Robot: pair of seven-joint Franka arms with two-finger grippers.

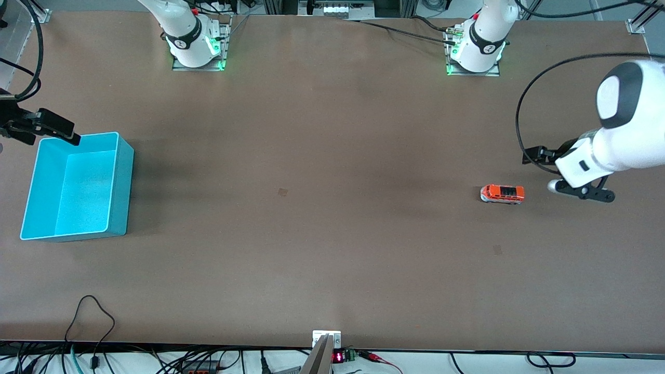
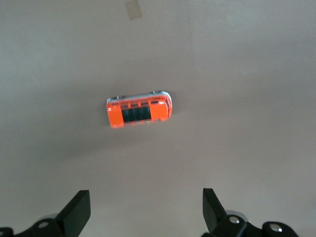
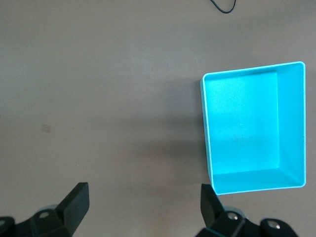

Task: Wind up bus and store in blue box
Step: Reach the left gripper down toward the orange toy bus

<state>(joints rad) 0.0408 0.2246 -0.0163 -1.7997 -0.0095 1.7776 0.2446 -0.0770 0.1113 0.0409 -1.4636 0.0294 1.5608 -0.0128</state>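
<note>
Bus (image 2: pixel 139 109) roof windows clearest in left wrist view.

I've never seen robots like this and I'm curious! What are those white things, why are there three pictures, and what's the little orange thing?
The white things are two robot arms bolted to a brown table. One picture looks down from high up; the other two come from cameras on each arm's wrist. The orange thing is a toy bus standing on the table. The left gripper, a two-finger hand, hangs open over the table beside the bus, holding nothing. The right gripper is open too, up by the blue box, which is empty. The bus and the box are at different ends of the table.
</note>
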